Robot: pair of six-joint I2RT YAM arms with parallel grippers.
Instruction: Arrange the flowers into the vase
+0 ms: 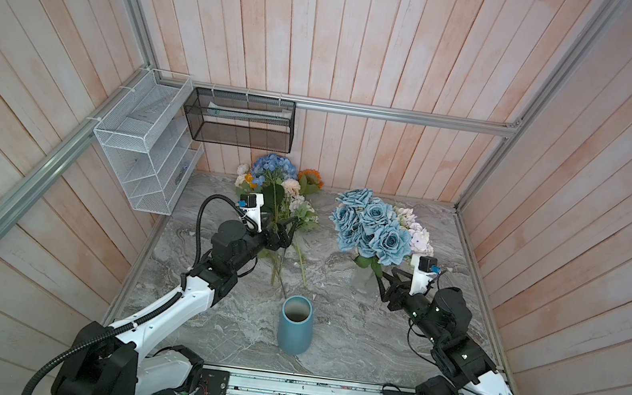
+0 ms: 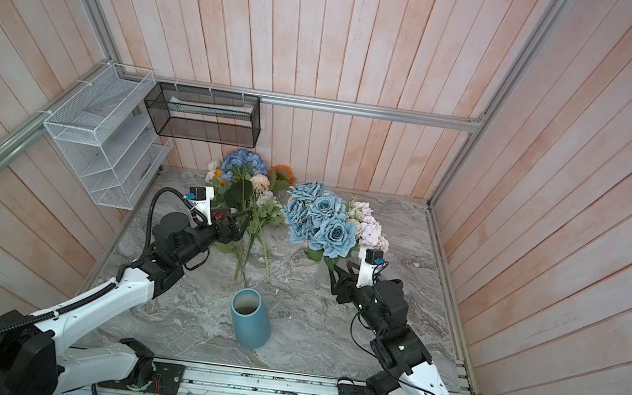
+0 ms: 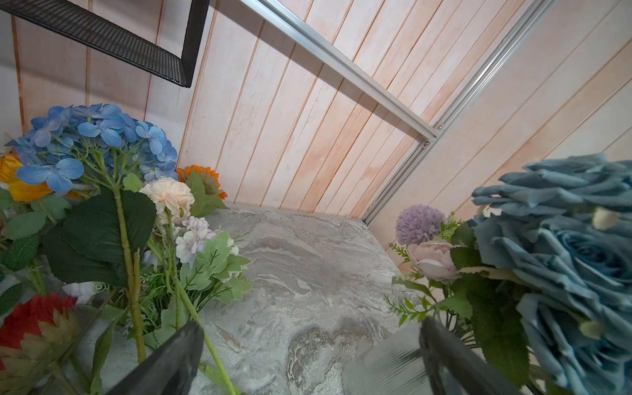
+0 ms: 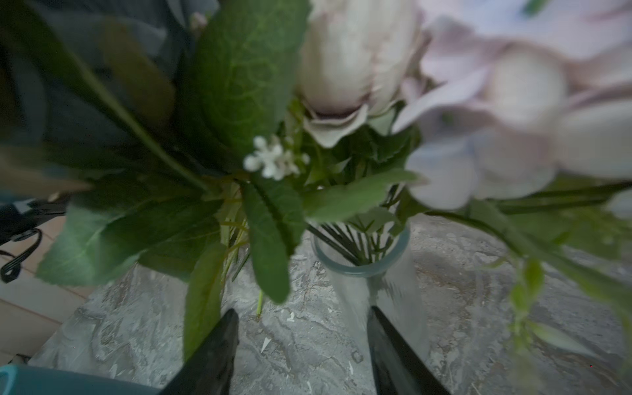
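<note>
Loose flowers (image 1: 277, 193) lie in a pile at the back left of the marble top: a blue hydrangea (image 3: 99, 133), a peach bloom (image 3: 169, 196), an orange sunflower (image 3: 201, 178) and a red bloom (image 3: 30, 314), with their stems pointing toward the front. My left gripper (image 1: 288, 230) hangs open over those stems; one green stem (image 3: 201, 328) runs beside a finger. The blue vase (image 1: 294, 323) stands empty at front centre. A clear glass vase (image 4: 362, 270) holds dusty-blue roses (image 1: 373, 223) and lilac blooms (image 1: 412, 229). My right gripper (image 4: 302, 328) is open just beside it, holding nothing.
A white wire basket (image 1: 141, 144) and a black mesh basket (image 1: 239, 120) hang on the wall at the back left. Aluminium frame rails (image 1: 401, 115) run along the wooden walls. Bare marble top (image 1: 349, 337) lies between the blue vase and the right arm.
</note>
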